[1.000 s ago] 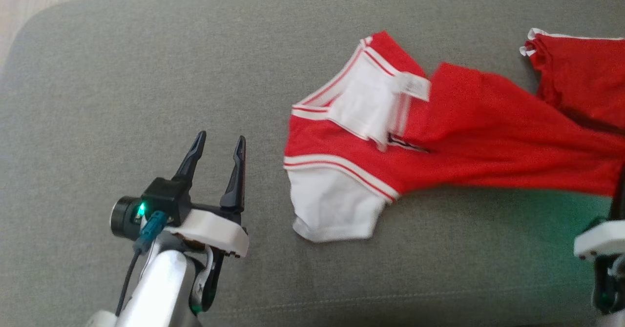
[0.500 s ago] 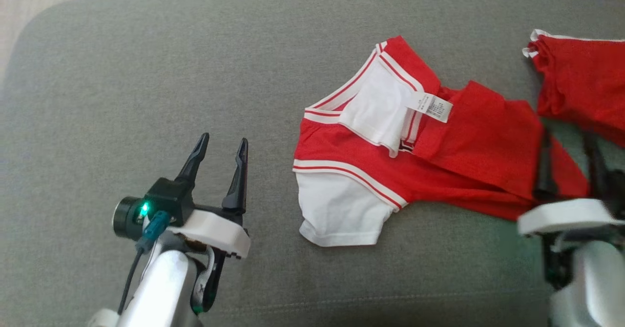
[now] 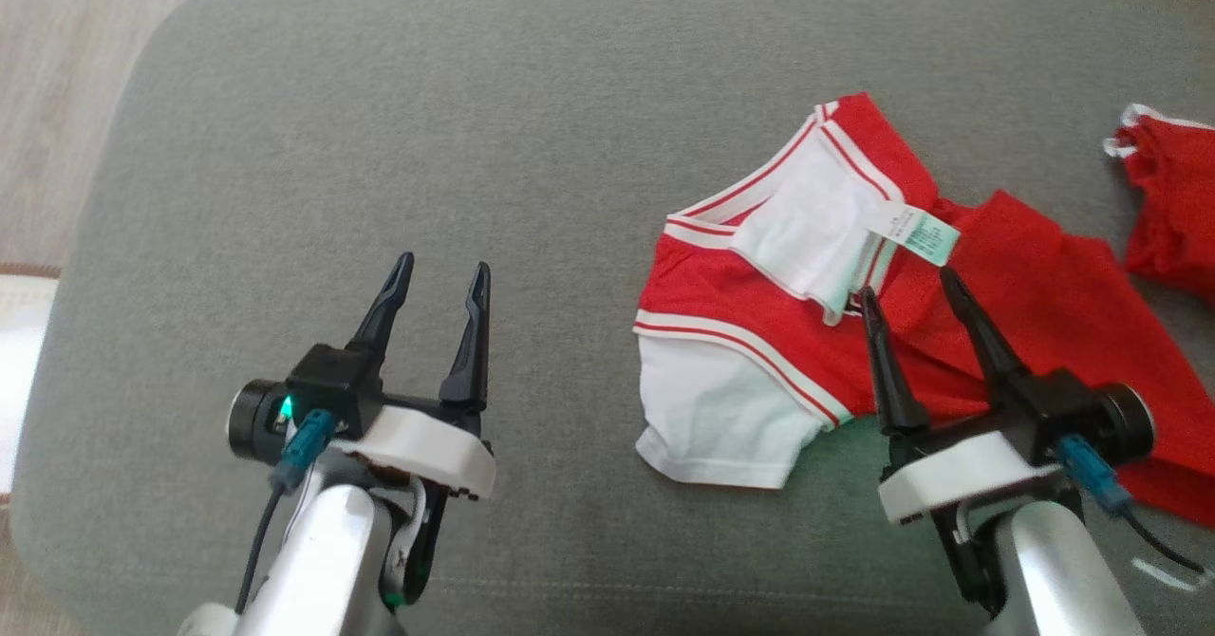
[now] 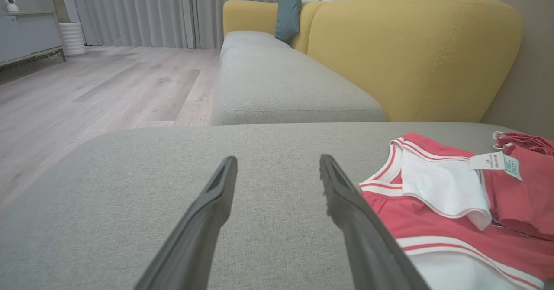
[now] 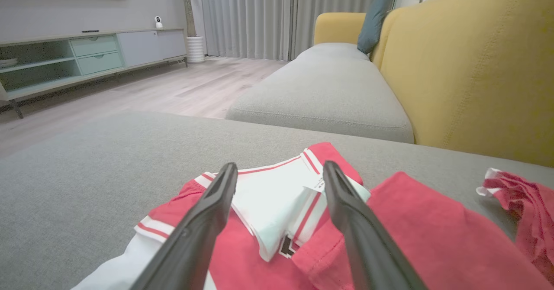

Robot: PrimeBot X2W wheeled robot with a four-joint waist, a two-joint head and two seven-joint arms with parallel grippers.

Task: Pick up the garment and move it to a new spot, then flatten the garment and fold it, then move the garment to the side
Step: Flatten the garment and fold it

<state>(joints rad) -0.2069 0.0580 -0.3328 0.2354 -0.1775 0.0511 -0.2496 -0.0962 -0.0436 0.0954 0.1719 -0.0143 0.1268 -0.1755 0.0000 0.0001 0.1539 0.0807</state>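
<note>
A red garment (image 3: 1025,285) with white sleeves, white stripes and a care label lies rumpled on the grey cushion (image 3: 475,123), at the right of the head view. Its white sleeve (image 3: 712,408) points toward me. My right gripper (image 3: 906,285) hovers open over the garment's front part, fingers empty; the right wrist view shows the white collar area (image 5: 277,194) between its fingers. My left gripper (image 3: 444,273) stands open and empty over bare cushion, well to the left of the garment (image 4: 454,212).
A yellow sofa back (image 4: 411,52) and a second grey seat (image 4: 281,82) lie beyond the cushion. Wood floor (image 3: 66,95) borders the cushion's left edge. A low TV cabinet (image 5: 65,60) stands across the room. Bare cushion spreads left of the garment.
The head camera has shifted, so the cushion and garment sit differently in frame. My right gripper has come up into view over the garment, open. The garment's right end has moved toward me from its earlier place.
</note>
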